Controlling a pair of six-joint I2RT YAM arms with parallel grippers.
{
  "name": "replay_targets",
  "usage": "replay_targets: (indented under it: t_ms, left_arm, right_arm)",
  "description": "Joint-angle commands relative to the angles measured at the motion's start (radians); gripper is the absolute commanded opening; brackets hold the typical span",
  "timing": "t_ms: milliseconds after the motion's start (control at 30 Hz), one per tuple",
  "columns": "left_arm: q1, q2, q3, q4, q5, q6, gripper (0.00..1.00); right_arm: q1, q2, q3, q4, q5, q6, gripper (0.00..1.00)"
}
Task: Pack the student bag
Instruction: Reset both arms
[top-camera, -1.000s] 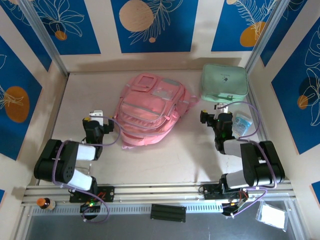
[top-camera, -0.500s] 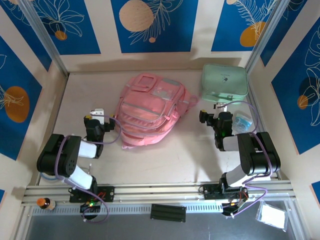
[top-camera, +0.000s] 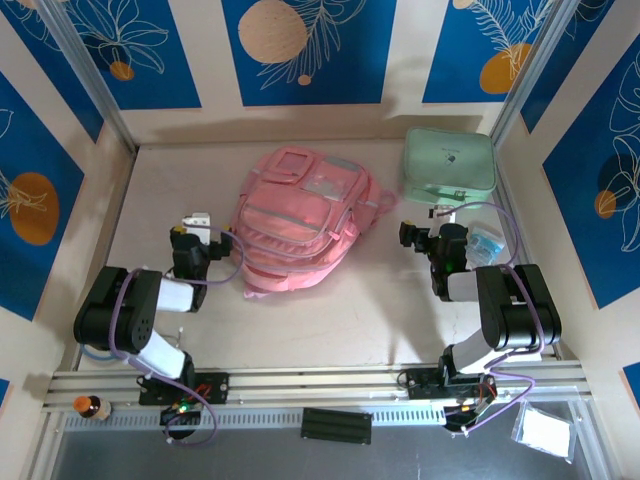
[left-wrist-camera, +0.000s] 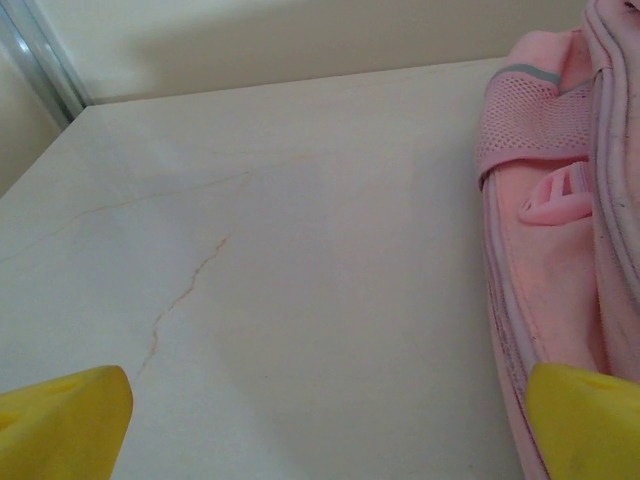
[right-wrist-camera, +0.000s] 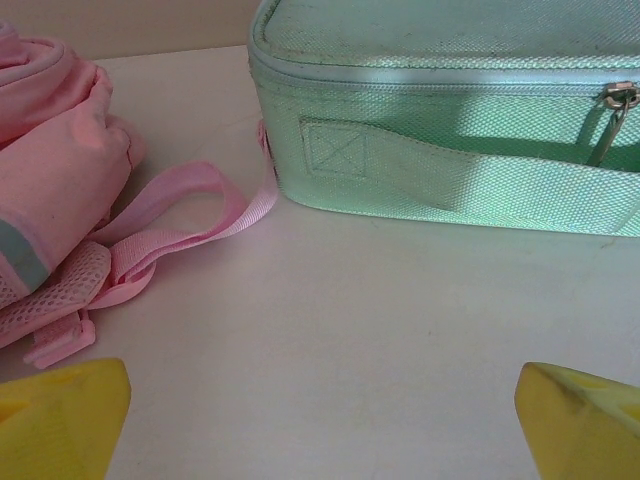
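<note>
— Left claw (top-camera: 197, 224), overhead view: how does it stand?

— Spread wide, holding nothing. From my left wrist, its two yellow fingertips (left-wrist-camera: 60, 420) sit at the lower corners, with bare table (left-wrist-camera: 250, 250) between them. The right-hand tip lies just beside the edge of the student bag (left-wrist-camera: 560, 250); whether it touches the fabric, I cannot tell.

— And the student bag itself?

— It lies flat in the middle of the table, towards the back, between my two arms, with its pockets and grey strips facing up. My left claw is at its left side, low over the table.

— Right claw (top-camera: 432, 228)?

— Also wide, also empty. It points at the mint green case (right-wrist-camera: 450, 120), which sits in the back right corner, to the right of the bag. From my right wrist, the case's zip and flat handle face me. A pink strap (right-wrist-camera: 250, 210) from the bag loops across the table and reaches the case's near left corner. Bag fabric and mesh show at the left edge. Both tips stand apart from case and strap.

— Anything else nearby?

— A small blue packet (top-camera: 487, 243) lies just right of my right wrist.
</note>
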Motion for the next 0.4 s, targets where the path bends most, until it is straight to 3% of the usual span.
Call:
replay_targets:
  t_ms: [0, 367]
  left_arm:
    - [0.012, 0.007, 0.023, -0.028, 0.024, 0.010, 1.00]
    - [0.021, 0.008, 0.016, -0.014, -0.017, -0.016, 1.00]
  right_arm:
    - [-0.003, 0.001, 0.023, 0.001, -0.016, 0.010, 0.99]
    - [-0.003, 0.000, 0.024, 0.003, -0.016, 0.010, 0.99]
